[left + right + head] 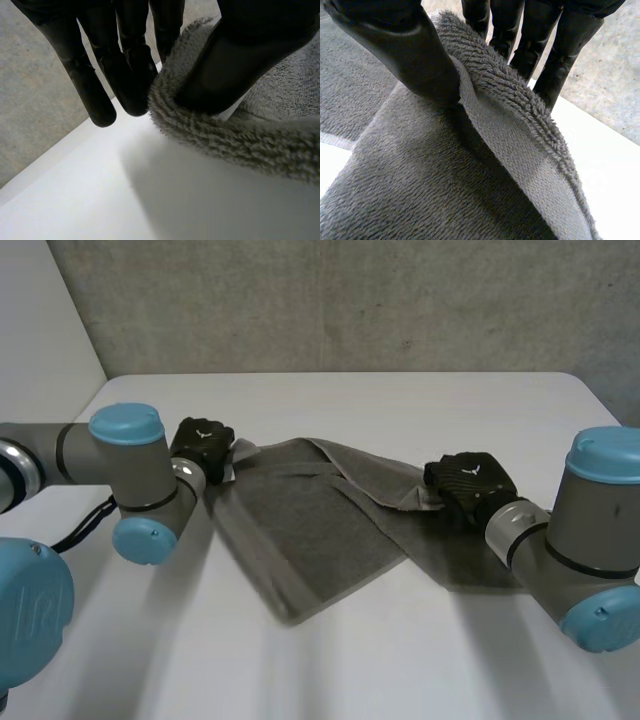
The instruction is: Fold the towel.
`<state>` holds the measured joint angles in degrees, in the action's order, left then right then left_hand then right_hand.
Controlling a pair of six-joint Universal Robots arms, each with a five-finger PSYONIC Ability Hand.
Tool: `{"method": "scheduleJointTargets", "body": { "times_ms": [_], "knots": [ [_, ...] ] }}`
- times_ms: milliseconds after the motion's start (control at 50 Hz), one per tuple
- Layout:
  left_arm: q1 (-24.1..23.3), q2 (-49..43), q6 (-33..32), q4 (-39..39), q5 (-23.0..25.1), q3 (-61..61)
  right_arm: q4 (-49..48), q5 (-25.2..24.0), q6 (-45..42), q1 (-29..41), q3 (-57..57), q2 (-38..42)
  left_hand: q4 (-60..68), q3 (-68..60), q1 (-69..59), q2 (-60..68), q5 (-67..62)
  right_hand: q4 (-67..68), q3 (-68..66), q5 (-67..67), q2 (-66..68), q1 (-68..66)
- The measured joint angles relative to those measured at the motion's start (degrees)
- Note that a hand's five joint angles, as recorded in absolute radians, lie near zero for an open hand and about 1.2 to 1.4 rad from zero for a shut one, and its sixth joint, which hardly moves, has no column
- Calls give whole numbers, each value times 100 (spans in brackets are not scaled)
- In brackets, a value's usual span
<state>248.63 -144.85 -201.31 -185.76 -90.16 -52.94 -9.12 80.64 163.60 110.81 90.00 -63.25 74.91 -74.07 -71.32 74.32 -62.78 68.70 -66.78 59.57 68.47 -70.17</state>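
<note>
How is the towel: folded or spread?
Partly folded: a flap of the towel lies over itself; left hand and right hand pinch its edges.

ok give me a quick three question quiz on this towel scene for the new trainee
1. True or false: the left hand lies open and flat on the table.
2. The grey towel is: A) rolled into a ball, B) held by both hands, one at each end, C) hanging off the table.
3. What does the right hand pinch between its thumb and fingers?
Key: 1 false, it pinches the towel; 2 B; 3 the towel's edge.
</note>
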Motion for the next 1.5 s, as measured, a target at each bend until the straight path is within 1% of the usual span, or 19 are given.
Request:
{"method": "scheduleJointTargets", "body": {
  "times_ms": [140,280,360,400,520,580,660,740,880,920,1000,1080,1120,1220,1260,1340,1360,1440,1500],
  "knots": [
    [99,518,128,-32,32,-142,226,-60,1,-177,-314,-387,255,-168,-17,84,-60,21,-41,20,78,-46],
    [256,1632,537,-38,140,-449,1113,-426,41,-536,-1249,-979,255,-177,-17,84,-60,27,-43,32,81,-64],
    [421,2534,1103,-38,409,-618,1896,-702,199,-842,-2165,-1292,256,-181,-17,84,-60,43,-43,32,81,-64],
    [560,3058,1488,-35,654,-679,2371,-861,373,-1044,-2785,-1411,256,-185,-17,84,-61,43,-49,32,81,-64],
    [995,3916,2226,-9,1266,-743,3189,-1248,736,-1480,-4016,-1479,257,-190,-18,84,-61,43,-92,31,81,-49],
    [1198,4058,2421,8,1484,-783,3406,-1416,817,-1640,-4404,-1368,275,-191,-18,84,-61,42,-92,19,81,-13],
    [1370,4001,2525,13,1650,-880,3544,-1547,840,-1752,-4712,-1064,282,-192,-18,84,-62,41,-92,15,78,55],
    [1420,3631,2521,-1,1711,-978,3554,-1560,805,-1713,-4905,-605,282,-193,-18,84,-62,30,-92,15,76,91],
    [1354,2651,2501,-224,1726,-748,3216,-1447,764,-1287,-5444,404,283,-201,-18,84,-62,30,-92,14,76,91],
    [1300,2267,2525,-480,1717,-428,2908,-1341,784,-1090,-5758,810,283,-204,-18,84,-62,31,-92,15,76,90],
    [1198,1854,2633,-987,1690,241,2251,-1040,822,-836,-6206,1234,284,-206,-18,84,-63,31,-92,14,76,92],
    [1121,1698,2921,-1560,1630,909,1452,-685,881,-656,-6544,1367,284,-209,-18,84,-63,31,-92,15,76,91],
    [1090,1728,3240,-1955,1583,1235,907,-492,1011,-575,-6663,1291,284,-213,-18,84,-63,31,-92,14,76,91],
    [1075,1991,3857,-2439,1560,1330,344,-460,1443,-553,-6480,965,284,-213,-18,84,-63,31,-92,14,76,92],
    [1079,2110,4007,-2506,1576,1167,312,-599,1576,-570,-6250,824,284,-217,-18,84,-63,31,-92,14,76,91],
    [1107,2416,4184,-2543,1721,400,472,-1167,1697,-630,-5375,454,284,-220,-18,84,-63,31,-92,14,76,92],
    [1121,2492,4197,-2541,1801,121,565,-1373,1670,-659,-5029,335,284,-221,-18,84,-64,31,-92,14,76,92],
    [1183,2685,4182,-2540,2172,-834,861,-1788,1409,-756,-4180,94,284,-221,-18,84,-64,31,-92,14,76,91],
    [1304,2781,4103,-2556,2685,-1889,1221,-2049,772,-859,-3246,-96,284,-222,-18,84,-76,31,-92,14,76,91]
  ]
}}
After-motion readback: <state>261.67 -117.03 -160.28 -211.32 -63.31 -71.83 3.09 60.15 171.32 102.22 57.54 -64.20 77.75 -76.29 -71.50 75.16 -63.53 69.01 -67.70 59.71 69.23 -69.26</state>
